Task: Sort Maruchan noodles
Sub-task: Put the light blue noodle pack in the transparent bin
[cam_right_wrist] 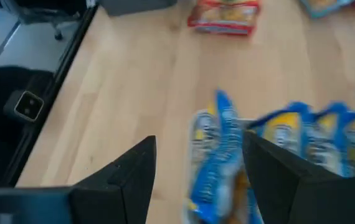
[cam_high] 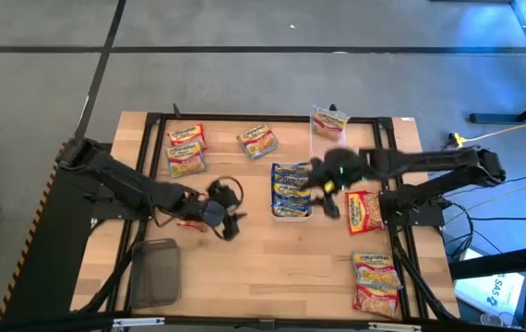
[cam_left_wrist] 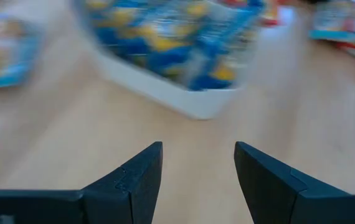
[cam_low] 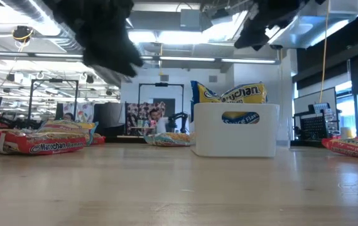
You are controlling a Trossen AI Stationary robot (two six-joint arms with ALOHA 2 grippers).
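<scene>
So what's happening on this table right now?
A two-armed robot is sorting ramen packets. Blue packets stand in the white tray mid-table. The right gripper hovers open over the tray, holding nothing. The left gripper hangs open and empty just beside it. Orange and red packets lie loose around the table, not yet sorted.

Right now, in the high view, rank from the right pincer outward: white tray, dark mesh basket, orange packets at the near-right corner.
1. White tray, just left of the right pincer.
2. Orange packets, near-right table corner.
3. Dark mesh basket, far across on the left side.
</scene>
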